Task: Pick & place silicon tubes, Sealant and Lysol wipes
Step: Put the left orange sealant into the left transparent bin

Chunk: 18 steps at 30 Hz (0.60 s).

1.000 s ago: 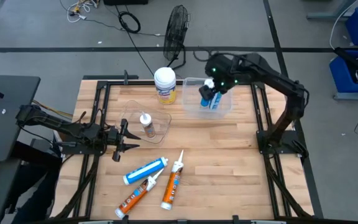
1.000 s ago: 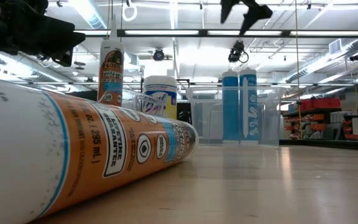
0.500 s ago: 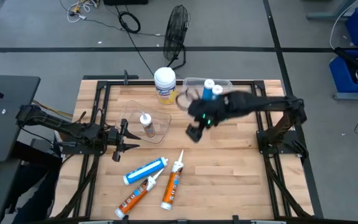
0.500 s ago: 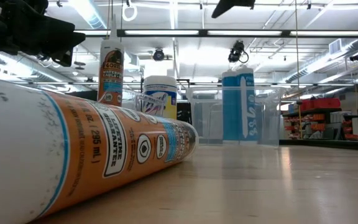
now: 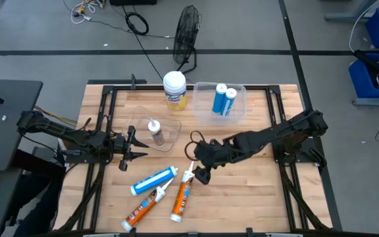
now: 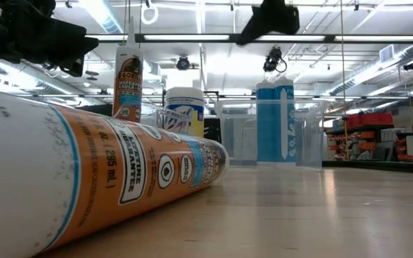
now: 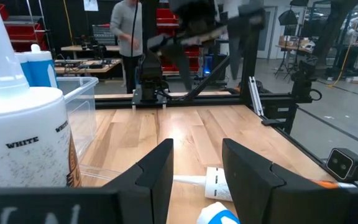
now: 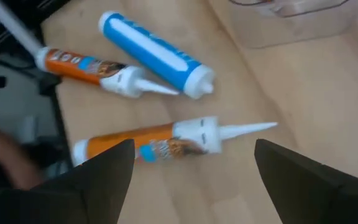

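Cartridges lie at the near edge of the table: two orange cartridges and one blue cartridge, nozzles pointing away from the front. Right gripper hovers just beyond the nozzle tips, fingers spread wide, holding nothing. Left gripper waits at the left side, fingers partly apart and empty. Farther back, a small bottle stands in a clear tray. At the far edge, the Lysol wipes stand upright beside a clear bin containing two blue tubes.
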{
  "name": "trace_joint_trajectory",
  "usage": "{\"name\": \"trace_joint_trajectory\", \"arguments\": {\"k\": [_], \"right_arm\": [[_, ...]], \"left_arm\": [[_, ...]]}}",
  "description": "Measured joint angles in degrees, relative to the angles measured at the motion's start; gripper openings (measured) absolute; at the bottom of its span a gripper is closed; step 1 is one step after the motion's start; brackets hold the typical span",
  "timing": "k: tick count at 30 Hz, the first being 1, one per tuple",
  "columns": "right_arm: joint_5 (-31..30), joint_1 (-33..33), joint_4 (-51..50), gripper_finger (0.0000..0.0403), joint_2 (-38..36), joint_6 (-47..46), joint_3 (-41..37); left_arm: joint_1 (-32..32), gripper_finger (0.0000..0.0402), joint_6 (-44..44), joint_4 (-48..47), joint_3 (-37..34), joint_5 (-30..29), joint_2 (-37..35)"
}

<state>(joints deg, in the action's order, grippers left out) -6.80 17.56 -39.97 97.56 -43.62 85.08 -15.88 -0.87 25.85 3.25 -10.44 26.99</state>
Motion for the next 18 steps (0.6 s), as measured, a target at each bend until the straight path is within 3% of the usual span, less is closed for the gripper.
{"name": "trace_joint_trajectory", "arguments": {"k": [6, 10, 14, 18], "right_arm": [[-11.77, 3.31, 5.82, 0.0331, 0.00, 3.66, -7.64], [-19.37, 4.48, 8.07, 0.0299, 0.00, 7.61, -11.83], [-25.21, 4.93, 10.27, 0.0220, -0.01, 10.34, -14.75], [-28.29, 5.08, 14.42, 0.0105, 0.00, 14.28, -17.86]], "left_arm": [[0.02, 0.0142, -0.02, 0.00, 0.00, 0.00, 0.02], [0.01, 0.0142, 0.00, 0.00, -0.01, 0.02, 0.01], [0.00, 0.0142, 0.00, 0.00, 0.00, 0.00, 0.02], [0.02, 0.0142, 0.00, 0.00, 0.00, 0.01, 0.02]]}}
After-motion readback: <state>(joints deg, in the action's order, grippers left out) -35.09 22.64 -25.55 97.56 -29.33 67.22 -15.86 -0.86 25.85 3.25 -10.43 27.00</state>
